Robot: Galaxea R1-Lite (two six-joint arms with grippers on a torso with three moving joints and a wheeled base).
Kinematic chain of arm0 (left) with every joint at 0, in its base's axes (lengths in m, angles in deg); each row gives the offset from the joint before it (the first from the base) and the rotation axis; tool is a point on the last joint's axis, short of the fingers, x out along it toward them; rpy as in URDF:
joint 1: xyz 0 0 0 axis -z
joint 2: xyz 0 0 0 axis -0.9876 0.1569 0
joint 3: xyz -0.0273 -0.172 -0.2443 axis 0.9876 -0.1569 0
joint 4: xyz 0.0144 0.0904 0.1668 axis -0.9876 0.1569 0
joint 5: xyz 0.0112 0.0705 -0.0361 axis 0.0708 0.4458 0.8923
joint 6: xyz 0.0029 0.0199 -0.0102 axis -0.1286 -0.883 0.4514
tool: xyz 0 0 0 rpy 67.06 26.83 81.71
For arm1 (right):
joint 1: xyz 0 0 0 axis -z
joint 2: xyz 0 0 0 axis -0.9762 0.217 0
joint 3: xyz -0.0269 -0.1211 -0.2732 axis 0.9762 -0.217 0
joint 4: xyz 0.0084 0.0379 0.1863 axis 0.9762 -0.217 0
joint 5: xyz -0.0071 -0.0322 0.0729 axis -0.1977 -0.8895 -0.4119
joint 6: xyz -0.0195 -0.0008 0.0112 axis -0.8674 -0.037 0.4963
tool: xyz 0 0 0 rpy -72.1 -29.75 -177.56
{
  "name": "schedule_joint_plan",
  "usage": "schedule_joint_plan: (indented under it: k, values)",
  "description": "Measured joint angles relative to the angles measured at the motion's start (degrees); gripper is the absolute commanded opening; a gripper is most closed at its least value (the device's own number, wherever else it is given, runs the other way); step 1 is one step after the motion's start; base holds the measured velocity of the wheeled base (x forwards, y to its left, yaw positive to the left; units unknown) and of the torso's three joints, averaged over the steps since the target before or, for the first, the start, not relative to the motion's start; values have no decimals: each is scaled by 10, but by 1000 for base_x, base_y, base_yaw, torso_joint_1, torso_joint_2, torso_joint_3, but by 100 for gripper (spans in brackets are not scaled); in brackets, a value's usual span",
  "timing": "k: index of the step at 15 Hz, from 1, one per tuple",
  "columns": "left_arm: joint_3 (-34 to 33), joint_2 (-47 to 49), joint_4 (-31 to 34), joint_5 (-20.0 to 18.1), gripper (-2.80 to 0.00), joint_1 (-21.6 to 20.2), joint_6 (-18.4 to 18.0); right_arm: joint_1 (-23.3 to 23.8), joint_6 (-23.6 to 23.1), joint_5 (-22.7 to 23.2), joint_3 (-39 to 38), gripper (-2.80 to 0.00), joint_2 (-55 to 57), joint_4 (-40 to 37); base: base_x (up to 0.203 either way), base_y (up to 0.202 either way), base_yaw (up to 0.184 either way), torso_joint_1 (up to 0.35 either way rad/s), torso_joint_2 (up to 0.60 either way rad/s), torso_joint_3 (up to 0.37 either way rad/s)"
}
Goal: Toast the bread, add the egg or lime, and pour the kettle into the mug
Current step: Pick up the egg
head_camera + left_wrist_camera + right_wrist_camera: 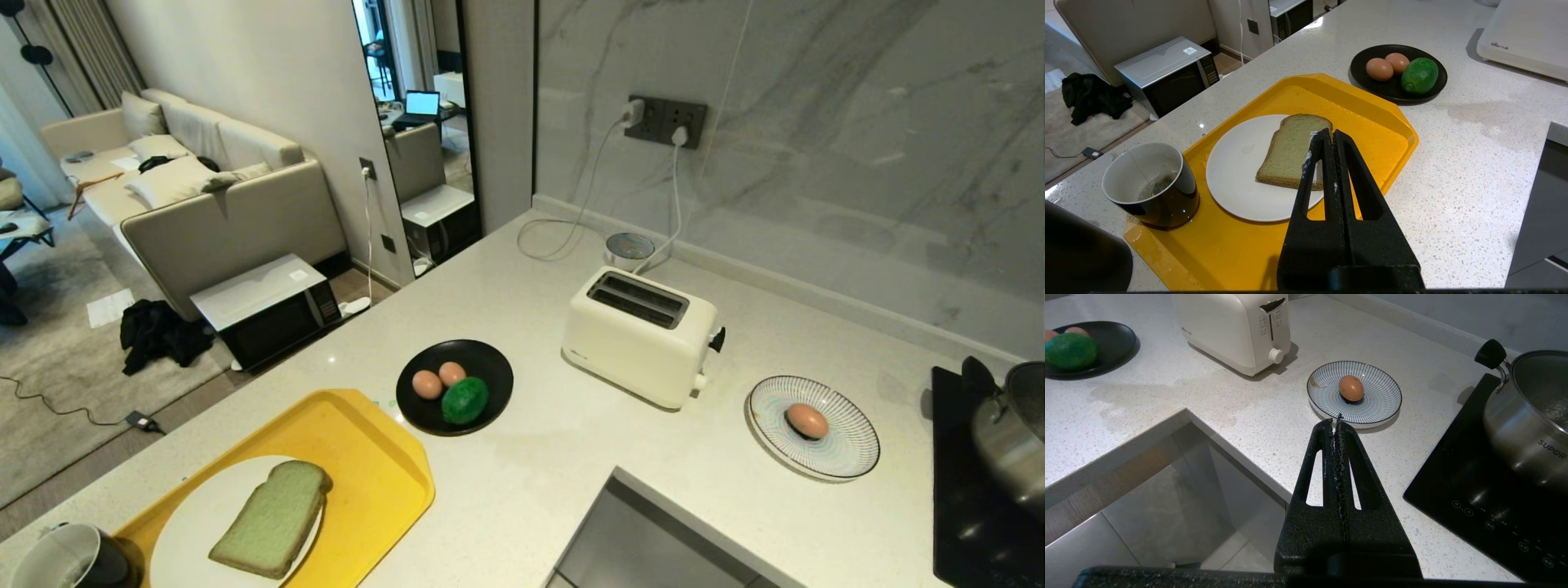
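far left, the mug (69,559) is cut off by the head view's edge, standing on the yellow tray (384,482). beside it the bread (273,516) lies on a white plate (184,531). left gripper (1327,136) hangs above it, jaws pressed together. black dish (490,359) holds two eggs (438,379) and the lime (464,399). toaster (637,339) stands mid-surface. a third egg (807,420) sits on a striped plate (849,449); right gripper (1338,420) near it, jaws pressed together. steel pot (1012,441) is cut off at right.

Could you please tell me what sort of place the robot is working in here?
Most likely a home kitchen open to a living room: a stone counter with a toaster plugged in at the wall, a pot on an induction hob, and a sofa beyond.
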Motion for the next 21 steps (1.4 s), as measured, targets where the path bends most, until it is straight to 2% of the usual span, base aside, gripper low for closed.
schedule_joint_plan:
  k: [21]
  values:
    - [0, 0, 0, 0, -280, 0, -2, 0, 13, -3, 0, -280, 0, 0, 0, 0, 0, 0, 0, -7]
